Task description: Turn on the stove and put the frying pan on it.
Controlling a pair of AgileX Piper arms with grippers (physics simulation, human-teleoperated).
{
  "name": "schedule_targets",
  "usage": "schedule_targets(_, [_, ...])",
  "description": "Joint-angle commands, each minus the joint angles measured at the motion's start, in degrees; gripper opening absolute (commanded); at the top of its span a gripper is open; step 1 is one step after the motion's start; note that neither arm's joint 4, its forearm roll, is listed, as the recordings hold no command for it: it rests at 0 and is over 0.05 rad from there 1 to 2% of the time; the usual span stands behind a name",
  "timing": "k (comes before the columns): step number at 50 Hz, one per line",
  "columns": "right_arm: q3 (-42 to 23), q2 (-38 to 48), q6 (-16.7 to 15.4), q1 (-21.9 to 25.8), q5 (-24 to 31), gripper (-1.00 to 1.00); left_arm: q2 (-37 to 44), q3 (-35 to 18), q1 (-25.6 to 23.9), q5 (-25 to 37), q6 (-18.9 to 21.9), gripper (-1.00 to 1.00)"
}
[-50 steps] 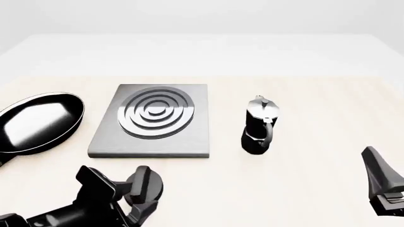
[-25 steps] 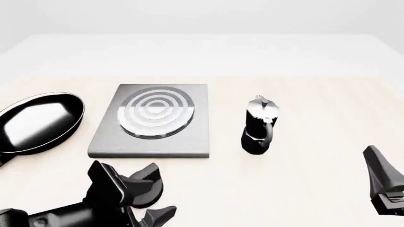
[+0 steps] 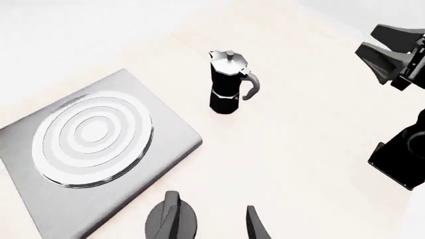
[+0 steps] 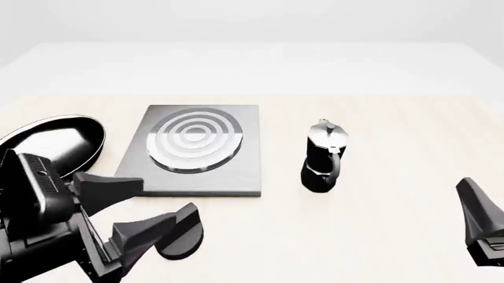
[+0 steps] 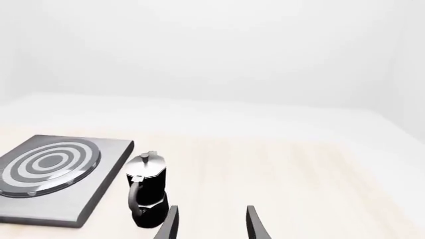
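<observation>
Centrally placed on the pale table [image 4: 378, 118]: a flat grey stove [image 4: 132, 171] with raised silver rings on top. Left of the stove, just beside its left edge, lying flat on the table: a round glossy black frying pan [image 4: 55, 141] with a thin silver rim, partly hidden behind the left arm. Right of the stove, standing upright and apart from it: a black moka pot [image 4: 321, 158] with a silver lid, handle turned toward the near side. Just in front of the stove, near its front edge: a black teardrop-shaped knob [image 4: 179, 239], lying on the table. Close to the knob: left gripper [image 4: 127, 207], released and holding nothing, both fingers spread wide, one finger above the stove's front left corner, the other lying against the knob's left side. Seen from the left wrist: same knob [image 3: 171, 224] behind the left fingertip, beside the stove's corner [image 3: 179, 144], with the moka pot [image 3: 228, 84] beyond. Far right of the stove, past the moka pot, at the near right edge of the front view: right gripper [image 5: 209, 224], parted and holding nothing, hovering over bare table.
</observation>
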Motion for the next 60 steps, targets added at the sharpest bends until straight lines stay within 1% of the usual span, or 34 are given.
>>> schedule_targets(1, [-1.2, 0.0, -0.2, 0.7, 0.5, 1.00, -13.8, -8.6, 7.5, 19.0, 4.1, 1.00])
schedule_targets(5, [-1.5, 0.0, -0.3, 1.0, 0.8, 1.00, -15.4, -11.5, 10.8, 22.9, 5.4, 1.00])
schedule_targets(6, [-1.4, 0.0, -0.4, 1.5, 0.7, 1.00, -16.6, -14.5, 14.7, 26.5, 7.4, 1.00])
schedule_targets(9, [-1.6, 0.0, -0.4, 1.7, 0.9, 1.00, -17.2, -16.5, 17.5, 28.8, 8.6, 1.00])
schedule_targets(11, [-1.8, 0.0, -0.3, 1.8, 1.0, 1.00, -17.3, -17.4, 18.8, 29.9, 8.8, 1.00])
schedule_targets(13, [-2.0, 0.0, -0.3, 1.8, 1.1, 1.00, -17.7, -18.0, 20.7, 31.0, 9.8, 1.00])
schedule_targets(15, [-2.0, 0.0, -0.2, 1.9, 1.1, 1.00, -17.8, -18.2, 21.4, 31.4, 10.0, 1.00])
schedule_targets(19, [-2.2, 0.0, -0.3, 2.3, 1.2, 1.00, -18.4, -19.0, 24.4, 33.2, 10.9, 1.00])
schedule_targets(26, [-3.1, 0.0, -0.4, 2.8, 1.6, 1.00, -19.2, -18.3, 30.8, 35.2, 13.1, 1.00])
schedule_targets(27, [-3.1, 0.0, -0.4, 2.8, 1.6, 1.00, -19.2, -18.3, 30.8, 35.2, 13.1, 1.00])
schedule_targets(28, [-3.4, 0.0, -0.3, 3.0, 1.7, 1.00, -19.4, -17.9, 32.6, 35.5, 14.0, 1.00])
schedule_targets(29, [-3.4, 0.0, -0.3, 3.0, 1.7, 1.00, -19.4, -17.9, 32.6, 35.5, 14.0, 1.00])
schedule_targets(30, [-3.5, 0.0, -0.4, 3.1, 1.7, 1.00, -19.4, -17.8, 33.8, 35.8, 14.4, 1.00])
schedule_targets(33, [-3.5, 0.0, -0.4, 3.4, 1.6, 1.00, -19.6, -17.5, 36.7, 36.6, 16.2, 1.00])
schedule_targets(35, [-3.5, 0.0, -0.3, 3.6, 1.5, 1.00, -19.7, -16.9, 38.9, 36.8, 18.5, 1.00])
schedule_targets(37, [-3.4, 0.0, -0.3, 3.7, 1.4, 1.00, -19.5, -16.7, 40.3, 37.2, 19.0, 1.00])
schedule_targets(38, [-3.3, 0.0, -0.2, 3.8, 1.4, 1.00, -19.6, -16.2, 41.5, 37.2, 20.7, 1.00])
schedule_targets(39, [-3.3, 0.0, -0.2, 3.8, 1.4, 1.00, -19.6, -16.2, 41.5, 37.2, 20.7, 1.00])
schedule_targets(42, [-3.4, 0.0, -0.2, 4.2, 1.5, 1.00, -19.0, -15.4, 45.0, 37.2, 23.3, 1.00])
schedule_targets(45, [-3.6, 0.0, -0.1, 4.4, 1.5, 1.00, -18.3, -13.4, 49.0, 36.6, 27.0, 1.00])
schedule_targets(46, [-3.6, 0.0, 0.0, 4.5, 1.5, 1.00, -17.6, -12.4, 51.2, 35.7, 29.0, 1.00])
schedule_targets(49, [-3.2, 0.0, 0.1, 4.5, 1.1, 1.00, -16.8, -12.2, 52.4, 35.1, 29.4, 1.00])
schedule_targets(50, [-3.2, 0.0, 0.2, 4.6, 1.1, 1.00, -16.2, -11.5, 53.7, 34.2, 30.9, 1.00])
schedule_targets(53, [-3.3, 0.0, 0.3, 4.6, 1.1, 1.00, -14.2, -10.3, 56.1, 32.3, 32.0, 1.00])
schedule_targets(55, [-3.2, 0.0, 0.4, 4.7, 1.0, 1.00, -13.0, -8.9, 57.9, 30.6, 33.8, 1.00])
schedule_targets(60, [-2.9, 0.0, 0.5, 4.7, 0.9, 1.00, -10.9, -7.5, 60.1, 28.2, 35.1, 1.00])
